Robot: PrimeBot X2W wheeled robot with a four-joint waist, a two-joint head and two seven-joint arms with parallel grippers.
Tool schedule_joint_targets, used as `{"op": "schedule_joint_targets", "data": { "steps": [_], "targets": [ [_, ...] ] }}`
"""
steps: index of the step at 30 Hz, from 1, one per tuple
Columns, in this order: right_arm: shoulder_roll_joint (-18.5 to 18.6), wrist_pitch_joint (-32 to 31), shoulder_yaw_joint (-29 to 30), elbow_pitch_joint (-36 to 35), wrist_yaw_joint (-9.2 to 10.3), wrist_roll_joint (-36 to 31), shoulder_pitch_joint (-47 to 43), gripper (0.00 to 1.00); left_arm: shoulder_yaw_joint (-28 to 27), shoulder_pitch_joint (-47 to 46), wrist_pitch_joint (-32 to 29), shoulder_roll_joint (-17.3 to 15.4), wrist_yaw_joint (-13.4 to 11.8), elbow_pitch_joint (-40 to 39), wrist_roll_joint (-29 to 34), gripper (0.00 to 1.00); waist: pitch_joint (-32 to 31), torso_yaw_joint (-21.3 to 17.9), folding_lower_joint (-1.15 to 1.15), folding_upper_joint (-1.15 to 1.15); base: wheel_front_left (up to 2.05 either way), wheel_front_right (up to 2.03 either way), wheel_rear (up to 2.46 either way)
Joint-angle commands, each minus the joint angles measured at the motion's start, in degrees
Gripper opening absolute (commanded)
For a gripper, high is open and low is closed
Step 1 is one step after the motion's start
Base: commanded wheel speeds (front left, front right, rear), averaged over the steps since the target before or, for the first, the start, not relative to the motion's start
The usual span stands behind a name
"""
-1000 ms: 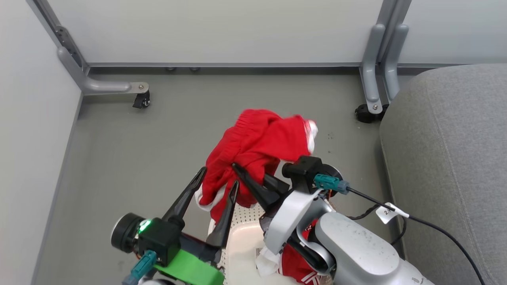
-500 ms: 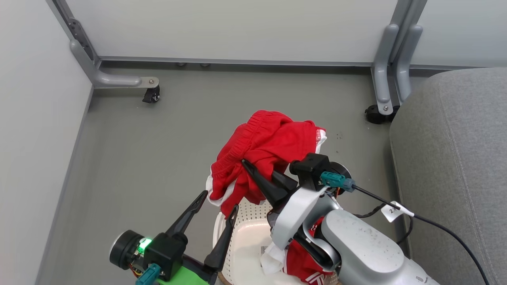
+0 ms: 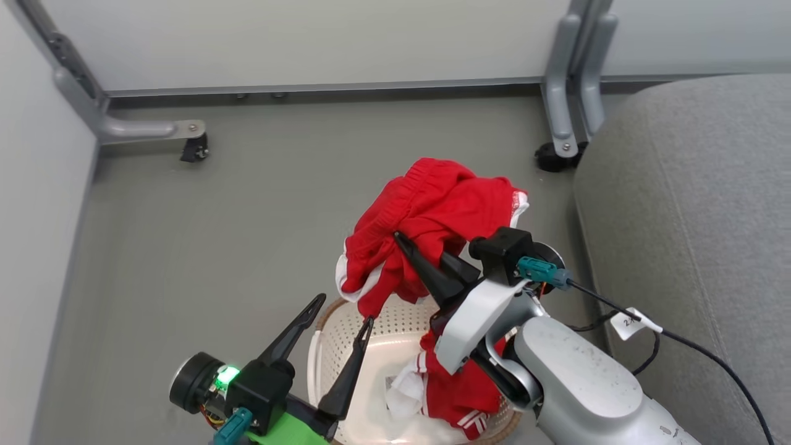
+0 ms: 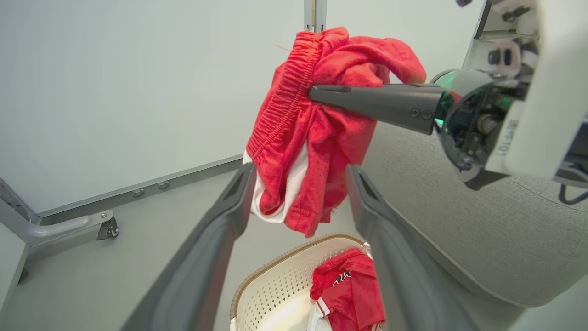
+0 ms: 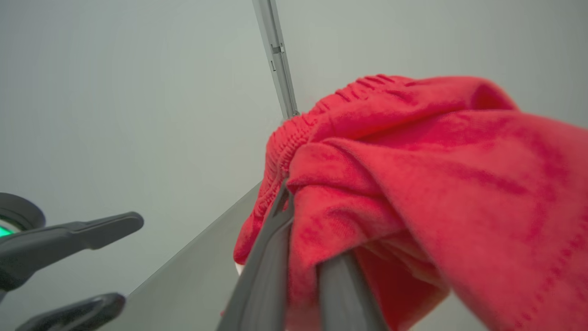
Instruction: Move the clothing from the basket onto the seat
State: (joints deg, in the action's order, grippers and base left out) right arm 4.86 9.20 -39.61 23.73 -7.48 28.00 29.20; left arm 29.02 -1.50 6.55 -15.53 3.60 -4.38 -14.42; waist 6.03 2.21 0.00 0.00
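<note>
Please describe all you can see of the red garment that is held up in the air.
The garment is soft bright red fabric with a ribbed elastic waistband and white trim. It hangs bunched above the basket, clear of it, pinched in the shut right hand. The open left hand is close below.

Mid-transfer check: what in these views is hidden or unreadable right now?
- Second garment: head view, partly hidden under the right arm; lettering too small to read.
- Basket: head view, near rim cut off by the bottom edge and left gripper.
- Right gripper fingertips: right wrist view, buried in the held garment.
</note>
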Motion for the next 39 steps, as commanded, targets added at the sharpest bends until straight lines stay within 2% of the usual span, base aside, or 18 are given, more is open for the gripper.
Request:
{"op": "schedule_joint_targets", "data": {
  "steps": [1,15,19,23,29,39],
  "targets": [
    [0.3,0.46,0.51,-0.29,-0.01,-0.58,-0.22,0.0,-0.08,-1.18,-0.19,-0.64,0.22,-0.1,0.28,1.0,2.0,-3.5,0.0,0.0,0.0,0.0,0.0],
    [0.54,2.67,10.33,-1.07,-0.01,-2.79,-2.21,0.0,1.83,-5.32,-1.87,-2.91,1.41,-1.83,1.79,1.0,8.78,-18.11,0.0,0.0,0.0,0.0,0.0],
    [0.52,3.31,13.65,-1.05,-0.01,-3.54,-2.58,0.0,2.2,-6.55,-2.83,-3.76,1.78,-2.84,2.2,1.0,11.05,-21.02,0.0,0.0,0.0,0.0,0.0],
    [0.95,4.38,19.32,-0.05,-0.01,-3.86,-2.39,0.0,2.74,-8.06,-3.91,-4.7,2.11,-4.15,2.37,1.0,13.63,-22.98,0.0,0.0,0.0,0.0,0.0],
    [2.59,5.69,29.41,3.51,-0.01,-3.86,0.8,0.0,3.41,-11.17,-5.46,-5.93,2.67,-6.36,2.92,1.0,18.47,-23.7,0.0,0.0,0.0,0.0,0.0],
    [8.48,6.03,45.4,6.77,-0.01,-5.06,13.15,0.0,5.06,-19.41,-6.82,-8.71,3.44,-9.79,4.02,1.0,28.82,-20.39,0.0,0.0,0.0,0.0,0.0]
  ]
}}
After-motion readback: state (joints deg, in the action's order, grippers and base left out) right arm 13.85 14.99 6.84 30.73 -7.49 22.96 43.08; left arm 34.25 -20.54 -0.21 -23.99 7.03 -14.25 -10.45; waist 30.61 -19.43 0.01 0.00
